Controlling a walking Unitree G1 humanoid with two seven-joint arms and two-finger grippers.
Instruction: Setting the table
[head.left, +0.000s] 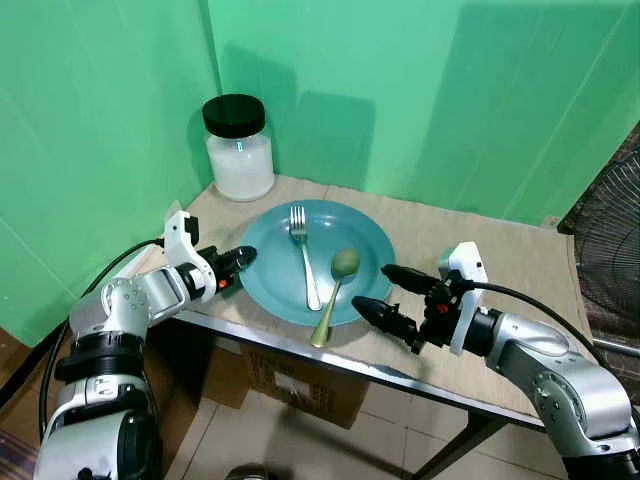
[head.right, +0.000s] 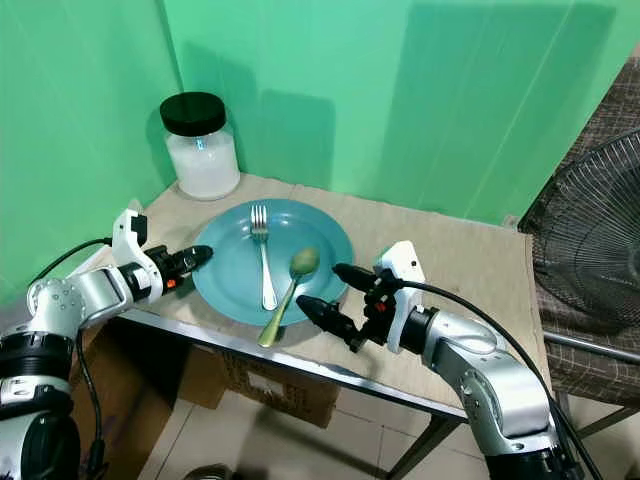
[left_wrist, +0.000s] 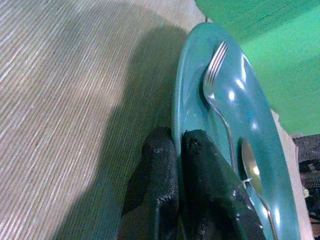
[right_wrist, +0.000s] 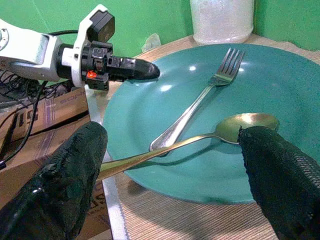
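A teal plate (head.left: 365, 235) lies on the table with a silver fork (head.left: 303, 255) and a gold spoon (head.left: 336, 290) in it. The spoon's handle sticks out over the plate's near rim. My left gripper (head.left: 245, 255) is closed on the plate's left rim (left_wrist: 176, 107), with the rim between its fingers. At the plate's right near side, my right gripper (head.left: 371, 285) is open. In the right wrist view its two fingers (right_wrist: 75, 165) stand wide apart on either side of the spoon (right_wrist: 200, 137) without touching it.
A glass jar (head.left: 238, 148) with white contents and a black lid stands at the back left corner. The beige mat (head.left: 500, 250) is bare to the plate's right. A fan (head.left: 610, 240) is off the table's right side, and a cardboard box (head.left: 300, 385) sits under the table.
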